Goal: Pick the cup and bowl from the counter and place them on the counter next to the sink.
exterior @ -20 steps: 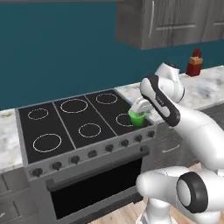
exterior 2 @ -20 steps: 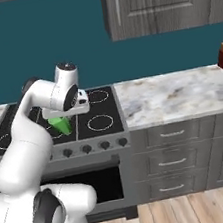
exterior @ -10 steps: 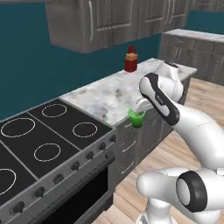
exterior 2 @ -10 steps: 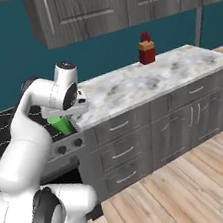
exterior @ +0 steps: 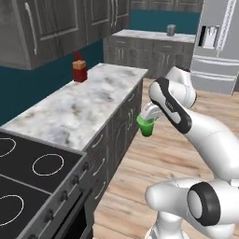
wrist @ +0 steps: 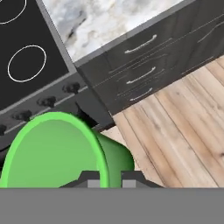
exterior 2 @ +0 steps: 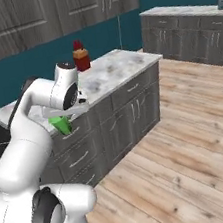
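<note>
The robot's gripper (exterior: 148,119) holds the cup (exterior: 145,126) in mid-air, off the front edge of the counter (exterior: 84,109) and above the wooden floor (exterior: 140,177), level with the grey drawers (exterior: 119,126). Its fingers pinch the cup's rim wall from either side; in the hand view the two fingertips (wrist: 92,182) sit close together at the green rim, one inside and one outside, with the cup (wrist: 61,151) tipped so its open mouth faces the camera.

From the right base view, the cup (exterior 2: 61,124) hangs tilted below the gripper (exterior 2: 63,114), in front of the drawer fronts (exterior 2: 109,119) and apart from the marble top (exterior 2: 112,70).

A red knife block with a tan top (exterior: 80,69) stands on the counter near its back edge, against the teal wall (exterior: 32,93); it also appears in the right base view (exterior 2: 80,57). The black stovetop (exterior: 28,172) adjoins the counter's near end, its knobs (wrist: 48,101) lining the front panel. A second counter run (exterior: 154,36) carries a small grey container (exterior: 171,30) beside a steel refrigerator (exterior: 219,37).
</note>
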